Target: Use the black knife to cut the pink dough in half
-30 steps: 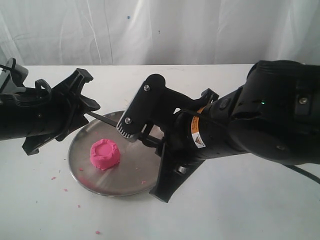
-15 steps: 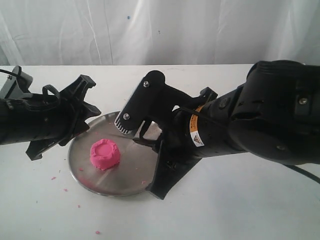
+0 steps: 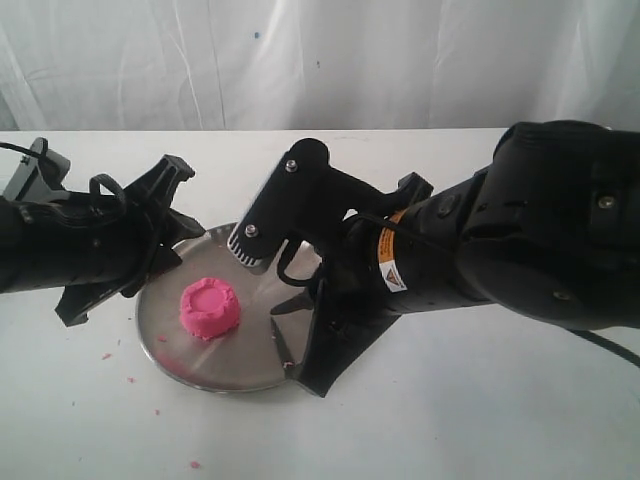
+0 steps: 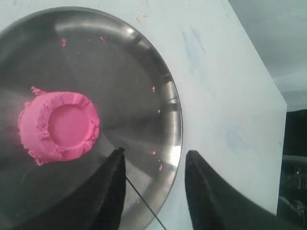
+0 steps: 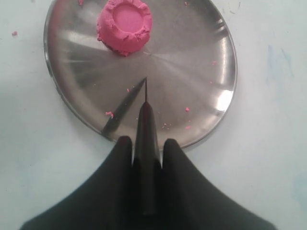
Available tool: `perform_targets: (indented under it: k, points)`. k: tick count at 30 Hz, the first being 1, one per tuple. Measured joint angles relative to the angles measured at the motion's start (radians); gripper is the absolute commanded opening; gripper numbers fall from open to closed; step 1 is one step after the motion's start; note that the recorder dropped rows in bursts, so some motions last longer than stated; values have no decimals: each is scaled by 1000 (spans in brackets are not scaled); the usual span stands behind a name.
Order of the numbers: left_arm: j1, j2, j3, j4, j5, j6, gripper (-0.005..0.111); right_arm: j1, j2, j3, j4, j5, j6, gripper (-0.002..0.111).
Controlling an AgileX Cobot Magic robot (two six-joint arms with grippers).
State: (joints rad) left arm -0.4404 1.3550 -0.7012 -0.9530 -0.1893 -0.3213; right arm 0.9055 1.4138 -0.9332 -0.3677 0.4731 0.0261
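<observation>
1 soft puck of pink dough (image 3: pixel 209 308) sits left of centre on the steel plate (image 3: pixel 245 350). It looks easily squashed.
— And who has the black knife (image 5: pixel 146 117)?
— The right gripper (image 5: pixel 147 141) is clamped on its stiff handle, tip towards the dough. The left gripper (image 4: pixel 154 155) gapes empty over the plate's left rim.

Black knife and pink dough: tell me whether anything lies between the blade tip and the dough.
Nothing visible does. In the right wrist view the black knife, held in the right gripper, points toward the pink dough across bare steel plate, with only tiny pink crumbs scattered nearby.
</observation>
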Motion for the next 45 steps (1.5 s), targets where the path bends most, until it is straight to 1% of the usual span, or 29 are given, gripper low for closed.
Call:
perform_targets:
  k: [5, 11, 19, 26, 31, 36, 45]
  points:
    - [0, -19, -7, 5, 72, 0, 45, 0, 0, 0, -27, -3, 0, 0]
    - [0, -70, -67, 33, 139, 0, 45, 0, 0, 0, -54, -44, 0, 0]
    - [-1, -87, -76, 73, 165, 3, 45, 0, 0, -51, -127, -58, 0, 0]
    - [-1, -87, -76, 80, 165, 3, 45, 0, 0, -103, -171, -58, 2, 0]
    - [-2, -67, -76, 72, 146, 3, 49, 13, -4, -110, -179, -61, -26, 0]
    - [-2, -10, -76, 54, 84, -58, 49, 59, -6, -110, -189, -67, -40, 0]
    - [-2, 77, -76, 54, 37, -139, 48, 103, -16, -110, -220, -67, -45, 0]
